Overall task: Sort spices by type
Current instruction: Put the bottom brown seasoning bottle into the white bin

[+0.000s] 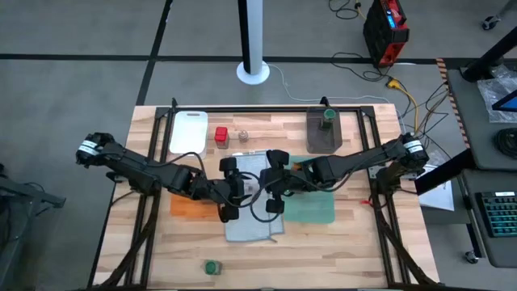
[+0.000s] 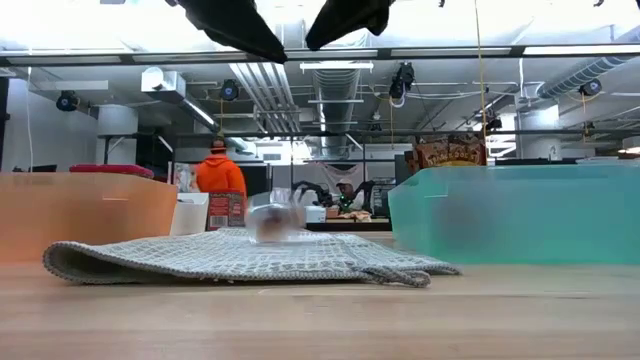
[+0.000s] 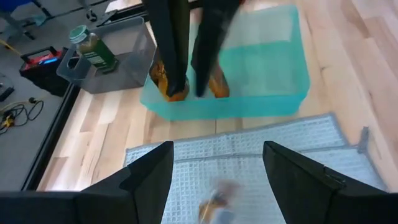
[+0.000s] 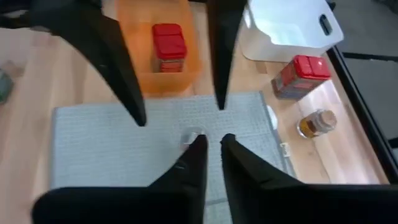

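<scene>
Works over the grey cloth [image 1: 242,230] at the middle of the worktop [image 1: 363,242], both arms reaching in from the side edges. Has a clear shaker [image 2: 275,222] in motion at that cloth, too blurred to give its long axis. Carries the right tool [image 4: 213,142] narrow, fingers almost together with nothing between them, the shaker showing just ahead of the tips in that arm's own wrist view. Carries the left tool [image 3: 217,152] wide and empty, facing the right one from the orange-tray side. Places the shaker below and between the two tools, so neither arm reads as clearly nearer. Judges the left better set for a grasp, being already spread, while the right must widen first. Shows the shaker as a small blur between the tools in the high view. Relies on the low view to show it moving at the cloth, touched by nothing, with the arms well above. Gives, through the left wrist view, two orange-brown packets [image 3: 166,84] in the teal tray [image 3: 273,102] and a green-topped jar [image 3: 93,51] in the dark grey bin [image 3: 134,68] near the back right corner. Gives, through the right wrist view, a red container [image 4: 168,45] in the orange tray [image 4: 193,62], a second red container [image 4: 301,71] beside the white bin [image 4: 286,28], and a second shaker [image 4: 317,121] on bare wood near the back edge. Leaves another green jar [image 1: 211,267] alone at the front edge.
</scene>
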`<move>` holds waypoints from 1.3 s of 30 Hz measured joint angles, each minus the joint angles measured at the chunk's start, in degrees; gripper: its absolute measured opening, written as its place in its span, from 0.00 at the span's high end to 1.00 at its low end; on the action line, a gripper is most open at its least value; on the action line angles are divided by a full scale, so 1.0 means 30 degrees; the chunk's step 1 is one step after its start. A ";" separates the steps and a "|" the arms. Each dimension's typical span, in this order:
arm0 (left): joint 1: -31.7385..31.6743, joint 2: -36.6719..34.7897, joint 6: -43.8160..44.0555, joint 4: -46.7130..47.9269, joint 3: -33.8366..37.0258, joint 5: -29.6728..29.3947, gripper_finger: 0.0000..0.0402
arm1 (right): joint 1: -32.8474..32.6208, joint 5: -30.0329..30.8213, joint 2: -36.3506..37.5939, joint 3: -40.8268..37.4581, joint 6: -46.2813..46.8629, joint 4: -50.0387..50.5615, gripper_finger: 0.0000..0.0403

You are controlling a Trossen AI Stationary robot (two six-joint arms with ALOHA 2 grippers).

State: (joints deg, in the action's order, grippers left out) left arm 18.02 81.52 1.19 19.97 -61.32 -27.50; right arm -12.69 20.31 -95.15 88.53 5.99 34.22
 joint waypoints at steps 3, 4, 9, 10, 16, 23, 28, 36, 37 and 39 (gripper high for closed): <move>-0.0012 -0.0067 0.0520 0.0746 0.0000 -0.0140 0.42 | 0.0183 0.0047 0.0000 -0.0124 0.1170 0.0642 0.97; 0.0030 -0.0173 0.0689 0.1184 0.0000 -0.0154 0.42 | 0.0235 -0.0004 0.0000 -0.0253 0.1605 0.0708 0.97; 0.0635 -0.1435 0.1734 0.2800 0.0007 -0.1548 0.42 | 0.1009 -0.0556 -0.0529 -0.0912 0.1992 0.0405 0.97; 0.0820 -0.1758 0.1839 0.2933 0.0007 -0.2030 0.42 | 0.1290 -0.0551 -0.0829 -0.0960 0.1940 0.0348 0.97; 0.2467 -0.3907 0.2801 0.3451 0.0007 -0.5479 0.42 | 0.3568 -0.3436 -0.2956 -0.0576 -0.0859 -0.1719 0.94; 0.4280 -0.5823 0.3669 0.4713 0.0000 -0.8177 0.42 | 0.6487 -0.3805 -0.5833 0.2055 -0.5677 -0.2065 0.72; 0.5073 -0.6732 0.4044 0.5872 0.0007 -0.8175 0.42 | 0.7159 -0.3967 -0.8375 0.4400 -0.9637 -0.1012 0.53; 0.5393 -0.7094 0.4674 0.7353 0.0007 -0.8183 0.42 | 0.7373 -0.6948 -1.1246 0.9389 -0.9715 0.4978 0.35; 0.5389 -0.7073 0.4694 0.7432 0.0007 -0.8183 0.42 | 0.7365 -0.6936 -1.1407 0.9657 -0.9722 0.5208 0.34; 0.5386 -0.7013 0.4715 0.7562 0.0007 -0.8183 0.42 | 0.7395 -0.6966 -1.1537 0.9828 -0.9840 0.4995 0.33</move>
State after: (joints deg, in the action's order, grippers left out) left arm 34.17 60.48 15.33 42.66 -61.30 -52.05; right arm 9.50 -0.59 -129.77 118.02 -23.53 49.20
